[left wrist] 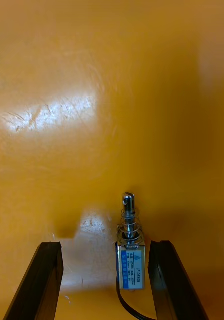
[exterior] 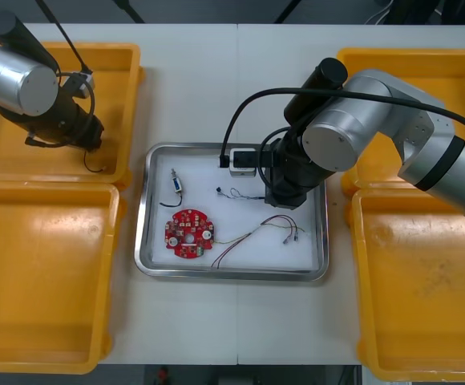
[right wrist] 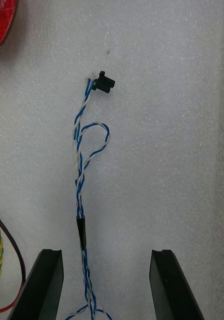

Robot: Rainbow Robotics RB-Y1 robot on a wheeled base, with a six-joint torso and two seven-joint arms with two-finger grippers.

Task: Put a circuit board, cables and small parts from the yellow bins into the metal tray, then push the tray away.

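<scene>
The right gripper (right wrist: pixel 106 252) hangs low over the white inside of the shiny metal tray (exterior: pixel 232 275), in the tray's far right part, with its two black fingers spread wide and clasping nothing. Between those fingers, nearer one of them and touching neither, lies the twisted blue and white cable (right wrist: pixel 81 165): a thin pair of wires wound round each other, flat on the tray floor, with a short black sleeve partway along, one small loop beyond that, and a little black plug (right wrist: pixel 104 83) at its end, pointing towards the tray's middle. Also in the tray are a round red circuit board (exterior: pixel 188 234) in the near left part, a thin red and yellow cable (exterior: pixel 256 228) trailing across the near right part, and a small metal part with wires (exterior: pixel 176 186) in the far left part. The left gripper (left wrist: pixel 105 245) is out to the left of the tray, down inside the far yellow plastic bin (exterior: pixel 120 64) on that side. Its fingers also stand well apart and unclenched, and between them, just beside one finger, a boxy metal part (left wrist: pixel 130 250) rests on the bin floor, bearing a blue label, a spring and pin at its tip, and a black lead at its back.
</scene>
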